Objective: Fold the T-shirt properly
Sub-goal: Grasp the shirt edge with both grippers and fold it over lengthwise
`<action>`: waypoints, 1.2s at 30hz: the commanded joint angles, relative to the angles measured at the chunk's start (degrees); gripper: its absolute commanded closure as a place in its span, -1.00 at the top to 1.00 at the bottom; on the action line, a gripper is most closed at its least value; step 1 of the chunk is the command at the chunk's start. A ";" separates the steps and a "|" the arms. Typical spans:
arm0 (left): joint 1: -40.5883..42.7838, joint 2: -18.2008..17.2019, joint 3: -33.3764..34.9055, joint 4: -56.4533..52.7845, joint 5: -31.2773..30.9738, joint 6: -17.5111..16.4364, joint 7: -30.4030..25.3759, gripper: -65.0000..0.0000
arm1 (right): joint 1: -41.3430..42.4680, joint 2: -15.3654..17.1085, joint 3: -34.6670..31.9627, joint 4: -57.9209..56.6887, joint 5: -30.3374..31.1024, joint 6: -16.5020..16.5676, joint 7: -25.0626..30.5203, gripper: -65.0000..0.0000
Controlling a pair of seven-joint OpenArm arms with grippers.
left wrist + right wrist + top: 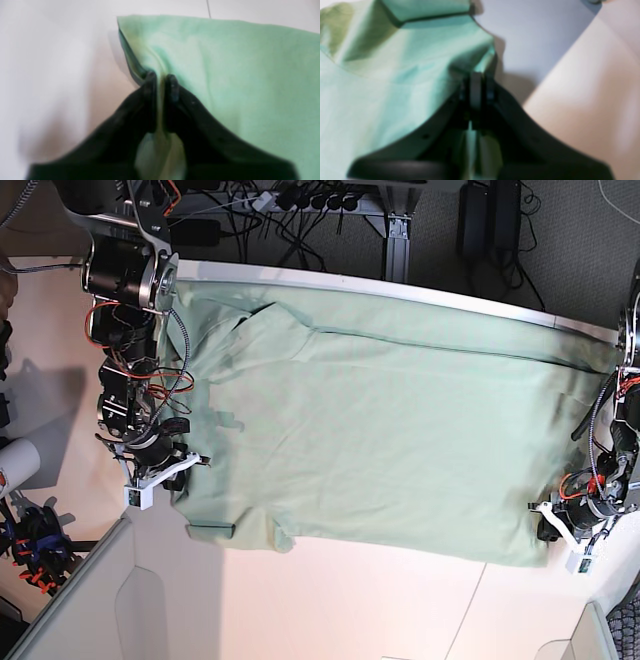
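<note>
T-shirt (pixel 380 430) lies spread wide across the table (pixel 330 605) in the base view, its long axis running from that view's left to its right, with a slight downward slant toward the right. Which way the collar points cannot be told. The cloth is pale mint green and plain, mostly smooth through the middle, with a raised, rumpled fold at its upper left and a long crease running along its upper part. Its near edge curves, and a small flap is turned over at the near left corner. The right gripper (pixel 178 478) is at the T-shirt's left edge, above that flap; the left gripper (pixel 547 528) is at the T-shirt's near right corner. In the left wrist view, the fingers (pixel 172 92) are nearly together, with a narrow ridge of the T-shirt pinched between them; a corner of cloth reaches out beyond the tips, and the smooth body spreads to the picture's right. In the right wrist view, the fingers (pixel 476 100) are closed on the T-shirt's edge, a thin bit of cloth showing at their tips. Beyond them the T-shirt shows soft folds, a curved seam and a turned-over flap.
</note>
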 commanded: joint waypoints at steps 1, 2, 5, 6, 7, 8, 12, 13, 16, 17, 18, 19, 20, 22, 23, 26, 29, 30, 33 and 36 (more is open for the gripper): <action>-1.90 -0.87 -0.22 0.74 -0.61 -0.48 -3.37 -1.00 | 1.75 0.76 0.11 0.76 0.48 0.02 1.11 -1.00; -1.95 -1.14 -0.22 0.76 -0.63 -0.48 -4.85 -1.00 | 1.73 0.76 0.11 0.76 0.48 0.02 1.09 -1.00; -2.40 -1.84 -0.22 0.85 -1.09 -2.01 -6.86 -1.00 | 1.75 0.79 0.11 0.76 0.46 0.04 1.07 -1.00; -2.51 -2.05 -0.22 0.92 -1.09 -3.58 -7.15 -1.00 | 1.75 0.81 0.11 0.76 0.46 0.04 1.07 -1.00; -2.51 -2.12 -0.22 1.07 -1.11 -5.70 -7.30 -1.00 | 1.77 0.81 0.11 0.76 0.46 0.04 1.07 -1.00; -2.51 -2.10 -0.22 1.25 -1.09 -7.76 -7.54 -1.00 | 1.79 0.79 0.11 0.76 0.48 0.02 1.11 -1.00; -2.16 -2.10 -0.22 1.25 -1.07 -14.29 -10.71 -1.00 | 1.64 0.87 0.11 2.01 0.48 0.02 1.09 -1.00; -2.05 -2.12 -0.22 1.25 -1.07 -14.29 -11.21 -1.00 | 1.22 1.07 0.11 2.97 0.52 0.02 1.11 -1.00; -1.81 -2.69 -0.22 1.27 -1.07 -14.29 -12.63 -1.00 | -1.46 2.01 0.11 8.39 2.08 0.26 1.05 -1.00; -1.44 -3.02 -0.22 1.53 -1.09 -14.29 -12.79 -1.00 | -2.93 2.40 0.11 10.60 2.67 0.31 0.92 -1.00; -0.87 -3.50 -0.22 2.19 -1.09 -14.29 -12.85 -1.00 | -4.46 2.69 0.11 12.87 3.10 0.31 0.83 -1.00; -0.07 -3.93 -0.22 3.23 -1.11 -14.29 -12.90 -1.00 | -6.05 3.04 0.11 15.17 3.54 0.31 0.83 -1.00; 1.03 -4.50 -0.22 4.59 -1.09 -14.29 -12.90 -1.00 | -7.74 3.37 0.11 17.31 3.91 0.28 0.85 -1.00; 3.87 -5.60 -0.22 8.61 -1.09 -14.29 -12.90 -1.00 | -10.78 4.02 0.11 21.53 4.68 0.28 0.87 -1.00; 5.38 -6.08 -0.22 10.97 -1.09 -14.29 -12.87 -1.00 | -12.11 4.37 0.11 23.41 5.29 0.28 0.85 -1.00; 9.66 -7.56 -0.22 17.84 -1.14 -14.29 -12.83 -1.00 | -15.41 5.35 0.13 28.26 6.19 0.26 0.85 -1.00; 13.00 -9.29 -0.28 22.71 -2.71 -14.29 -12.57 -1.00 | -18.29 6.60 0.17 31.85 6.29 0.26 0.83 -1.00; 13.90 -9.77 -0.35 23.74 -3.30 -14.29 -12.39 -1.00 | -19.28 7.08 0.17 32.68 6.27 0.26 0.83 -1.00; 15.80 -11.34 -0.39 25.16 -3.54 -14.29 -12.22 -1.00 | -21.84 8.11 0.26 34.56 6.27 0.22 0.83 -1.00; 16.81 -12.33 -0.39 25.20 -3.52 -14.29 -12.22 -1.00 | -23.58 8.39 1.22 35.39 6.29 0.22 0.85 -1.00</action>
